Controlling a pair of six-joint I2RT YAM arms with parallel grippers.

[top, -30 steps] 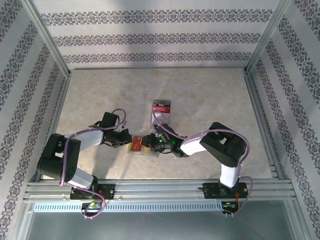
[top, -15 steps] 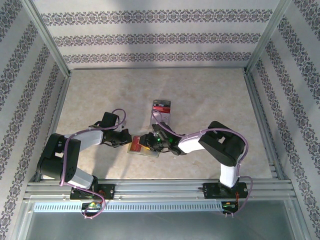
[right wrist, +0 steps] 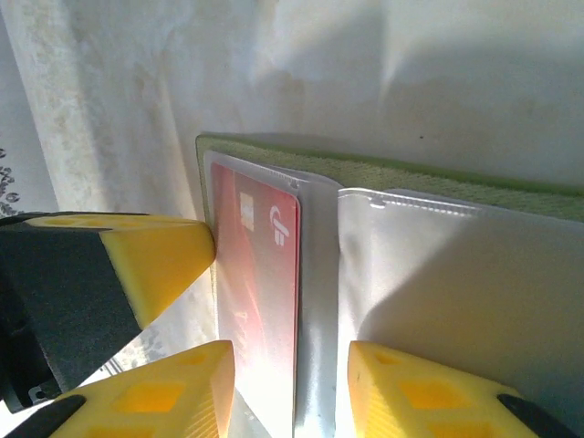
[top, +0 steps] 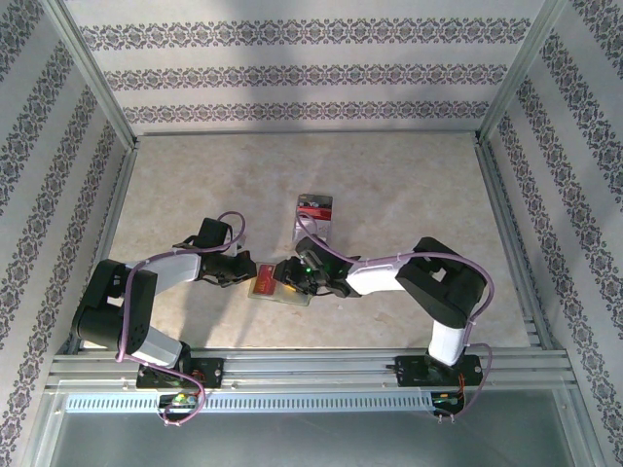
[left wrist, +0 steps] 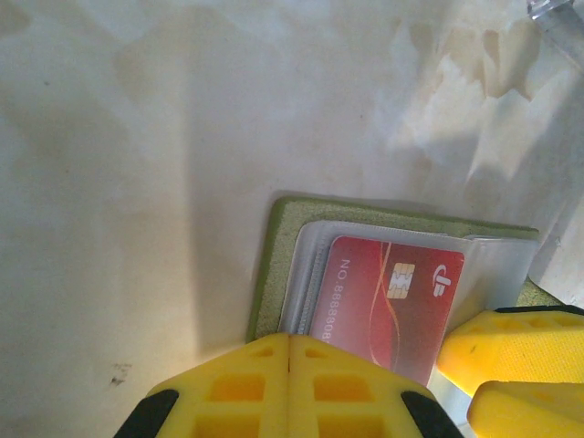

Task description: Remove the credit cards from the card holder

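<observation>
So the whole thing sits on a beige marbled table [top: 389, 185] with both arms reaching in toward the middle. The left gripper [top: 245, 272] and the right gripper [top: 290, 277] face each other, tips close together.

Between them and underneath is the card holder [top: 275, 295], an olive-green bifold lying open and flat, clear pockets up. From the left wrist its green edge [left wrist: 274, 265] sits right ahead of the fingertips; from the right wrist it's the green strip [right wrist: 411, 173] across the far side.

Further out past the right gripper, a clear plastic packet [top: 314, 216] with red and white stuff inside lies on its own, apart from the wallet.

Left gripper [left wrist: 289, 339]: yellow pads pressed flush together with nothing visible between them, tips right at the wallet's near edge. Right gripper [right wrist: 292, 365]: fingers spread apart over the wallet's middle fold, one pad on each side. Can't tell if they're actually touching the plastic.

The red credit card [left wrist: 388, 301] is tucked in the sleeve on the left gripper's side. From the right wrist the card [right wrist: 265, 265] lies just ahead of that gripper's left pad, with a left gripper finger [right wrist: 155, 265] just beside it. It has a small gold chip [left wrist: 399, 281].
</observation>
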